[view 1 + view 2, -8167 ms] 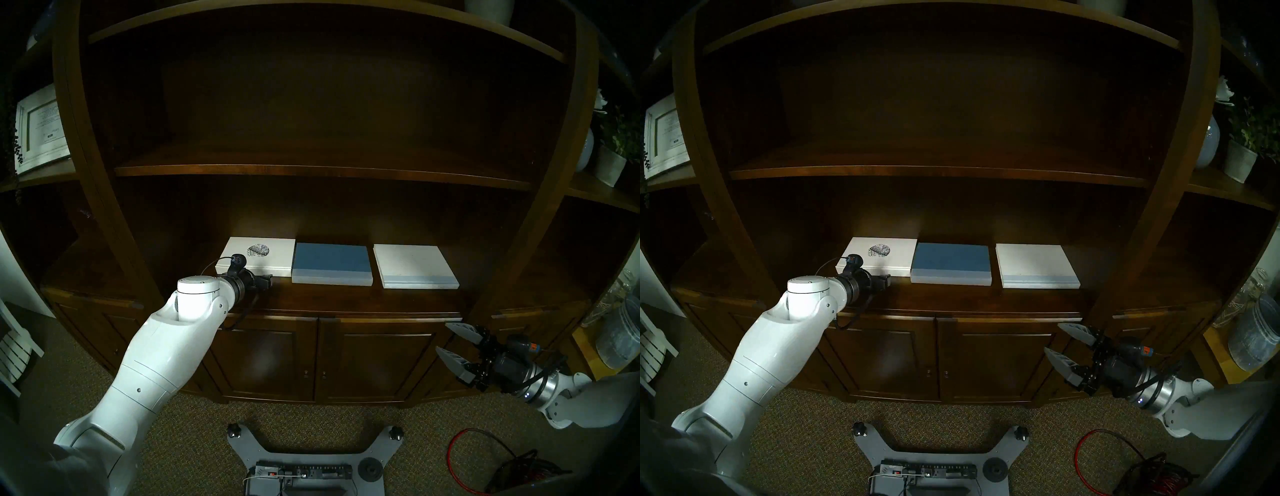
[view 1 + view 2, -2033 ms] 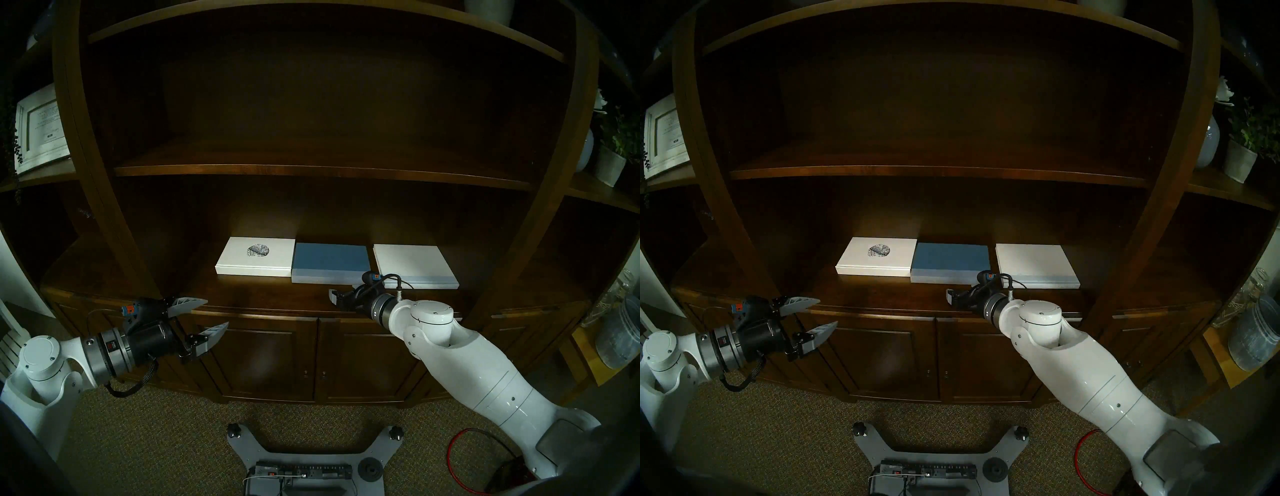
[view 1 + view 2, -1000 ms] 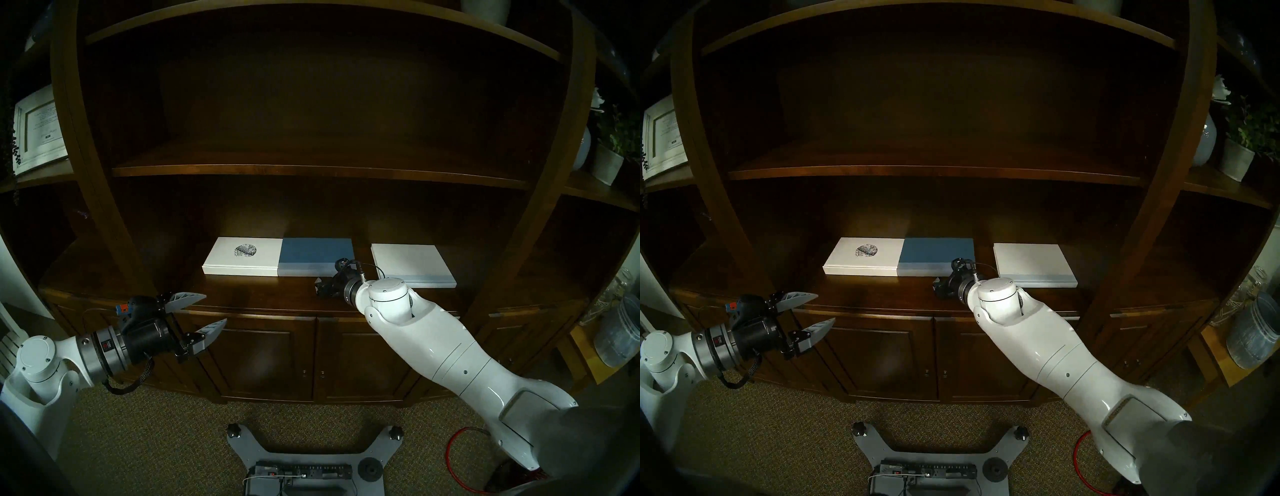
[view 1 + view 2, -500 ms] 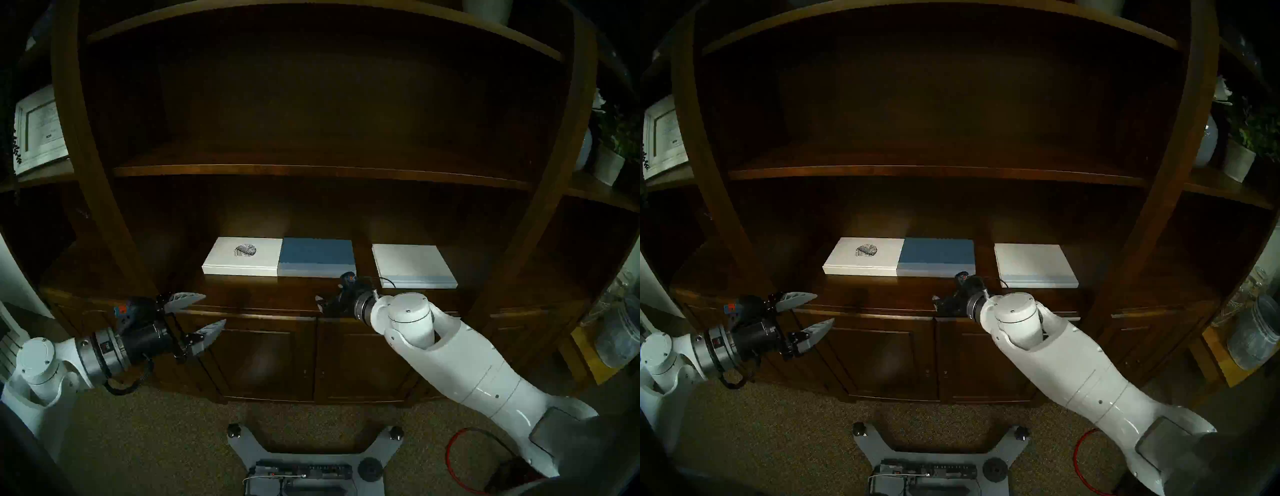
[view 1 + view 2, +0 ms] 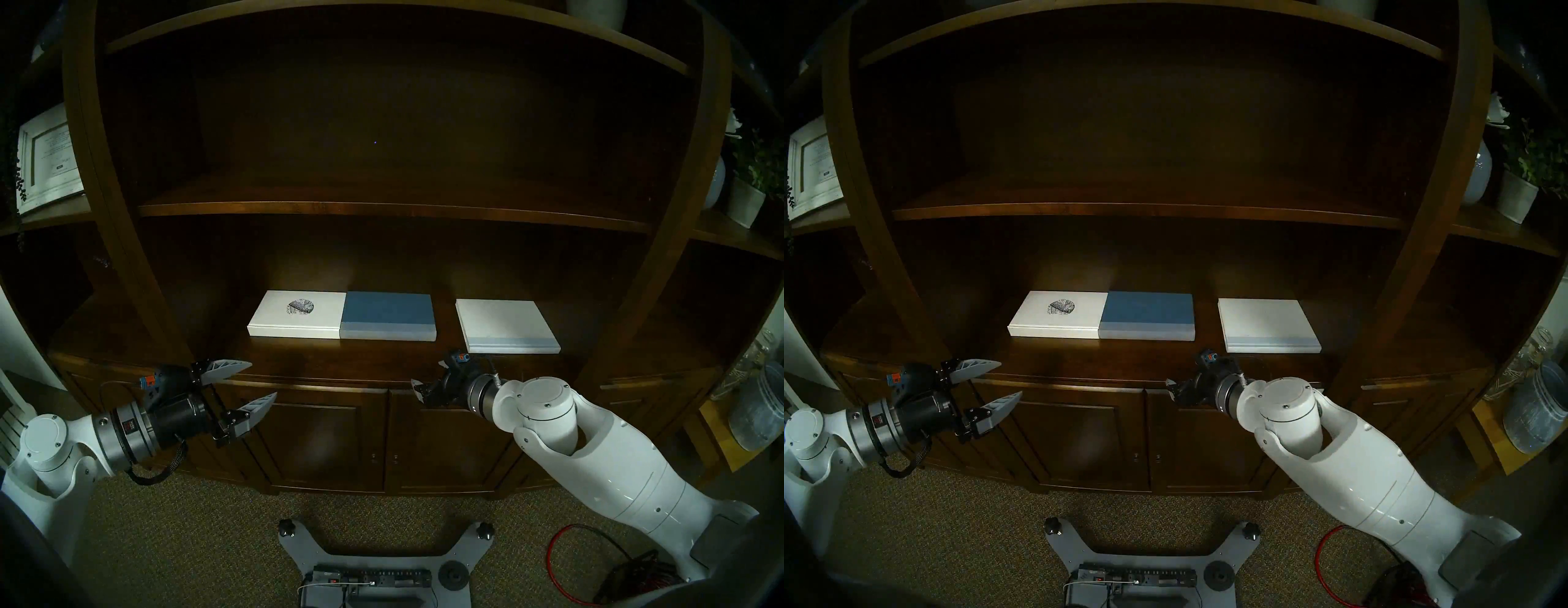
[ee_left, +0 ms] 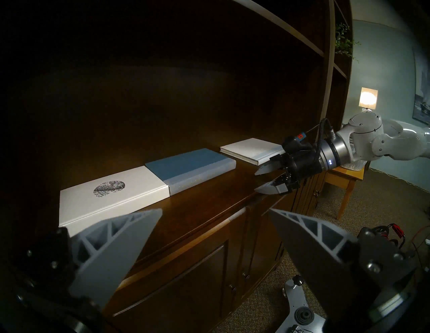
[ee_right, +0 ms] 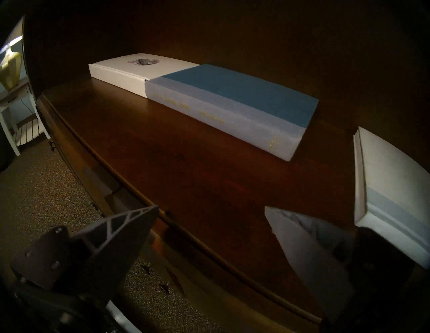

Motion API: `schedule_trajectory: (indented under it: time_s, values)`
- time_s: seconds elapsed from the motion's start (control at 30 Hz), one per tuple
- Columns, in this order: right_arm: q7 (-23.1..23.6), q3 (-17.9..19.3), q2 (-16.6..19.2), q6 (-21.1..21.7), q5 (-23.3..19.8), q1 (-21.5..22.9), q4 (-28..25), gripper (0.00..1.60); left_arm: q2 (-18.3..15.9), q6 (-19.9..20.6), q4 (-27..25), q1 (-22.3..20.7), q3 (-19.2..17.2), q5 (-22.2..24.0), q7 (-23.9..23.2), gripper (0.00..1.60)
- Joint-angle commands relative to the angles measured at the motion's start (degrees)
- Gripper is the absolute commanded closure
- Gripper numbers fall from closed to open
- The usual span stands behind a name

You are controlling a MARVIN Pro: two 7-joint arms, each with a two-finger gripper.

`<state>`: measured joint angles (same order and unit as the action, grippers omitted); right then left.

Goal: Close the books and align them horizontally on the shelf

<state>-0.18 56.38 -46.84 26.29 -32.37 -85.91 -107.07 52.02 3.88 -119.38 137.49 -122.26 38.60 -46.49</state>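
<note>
Operator: Since the earlier frame we had pushed the blue book (image 5: 388,315) left against the emblem book (image 5: 297,315), then drawn the right gripper (image 5: 428,378) back, its claw spread and empty.

Inspector: The striped book (image 5: 507,326) sat apart at centre right on the shelf (image 5: 339,361); all three were shut. The left gripper (image 5: 250,384) was wide, idle.

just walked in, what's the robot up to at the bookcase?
It is lining up three closed hardcovers lying flat on the dark-brown glossy wooden shelf. The white book with a dark round emblem and the blue book with a pale spine strip touch side by side; the white book with a pale-blue strip lies apart. The right gripper and left gripper are open and hold nothing.
</note>
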Motion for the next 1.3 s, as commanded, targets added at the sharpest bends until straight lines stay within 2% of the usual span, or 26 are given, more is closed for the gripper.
schedule_trajectory:
  time_s: [0.0,0.3,0.37,0.43,0.5,0.57,0.67,1.27]
  values:
    - [-0.21,3.88,6.41,-2.0,-0.38,-3.34,-6.61,0.0,-0.21,-0.4,-0.57,-0.71,-0.53,0.12,0.03,0.0]
    - [1.47,6.47,9.42,-5.43,-1.1,-6.79,-12.78,0.0,-0.23,-0.38,-0.45,-0.74,-0.51,-0.02,-0.15,0.0]
    - [1.97,7.08,10.34,-6.44,-1.51,-7.87,-15.69,0.0,-0.24,-0.37,-0.43,-0.74,-0.51,-0.06,-0.19,0.0]
    - [2.05,7.42,10.66,-6.79,-1.65,-8.21,-15.23,0.0,-0.25,-0.37,-0.42,-0.74,-0.5,-0.08,-0.21,0.0]
    - [2.58,7.81,11.53,-7.41,-2.08,-9.25,-15.93,0.0,-0.26,-0.36,-0.4,-0.74,-0.5,-0.1,-0.24,0.0]
    - [3.06,8.52,13.76,-8.33,-2.61,-11.94,-19.16,0.0,-0.28,-0.37,-0.38,-0.76,-0.5,-0.14,-0.3,0.0]
    - [3.43,8.83,16.05,-9.0,-2.75,-14.72,-19.58,0.0,-0.31,-0.38,-0.36,-0.78,-0.51,-0.18,-0.36,0.0]
    - [4.36,13.07,24.75,-15.77,-4.59,-24.69,-24.36,0.0,-0.43,-0.45,-0.35,-0.95,-0.58,-0.26,-0.62,0.0]
